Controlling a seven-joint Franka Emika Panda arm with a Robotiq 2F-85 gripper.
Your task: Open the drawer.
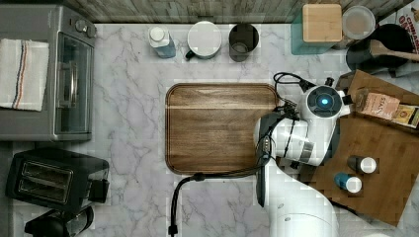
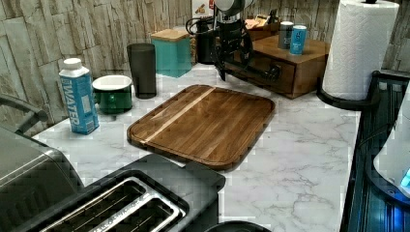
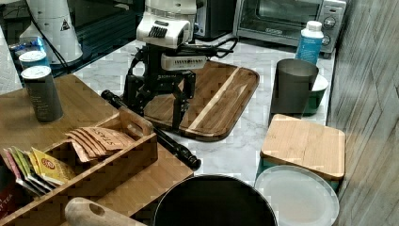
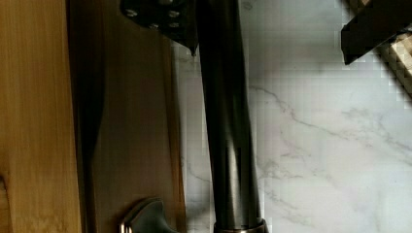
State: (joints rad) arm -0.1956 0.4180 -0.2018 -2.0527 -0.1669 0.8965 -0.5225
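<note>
The drawer point(image 2: 285, 72) is the brown front of a low wooden unit point(image 1: 390, 163), and its front looks flush with the unit. A long black bar handle point(image 3: 164, 141) on posts runs across it, seen close up in the wrist view point(image 4: 228, 121). My gripper point(image 3: 157, 110) points down at the handle and is open. One finger point(image 3: 136, 99) stands on the drawer side of the bar and the other finger point(image 3: 179, 113) on the cutting-board side. In the wrist view the bar lies closer to the drawer-side finger point(image 4: 165, 19). In the left view my gripper point(image 2: 234, 67) hangs just in front of the drawer.
A wooden cutting board point(image 1: 220, 128) lies right beside the handle. Two spice cans point(image 1: 358, 173) and a tea-bag tray point(image 3: 84, 155) sit on the unit. A dark pan point(image 3: 214, 202), a teal box with a wooden lid point(image 3: 303, 143) and cups point(image 2: 140, 70) stand nearby. A paper towel roll point(image 2: 360, 43) is at the left view's right.
</note>
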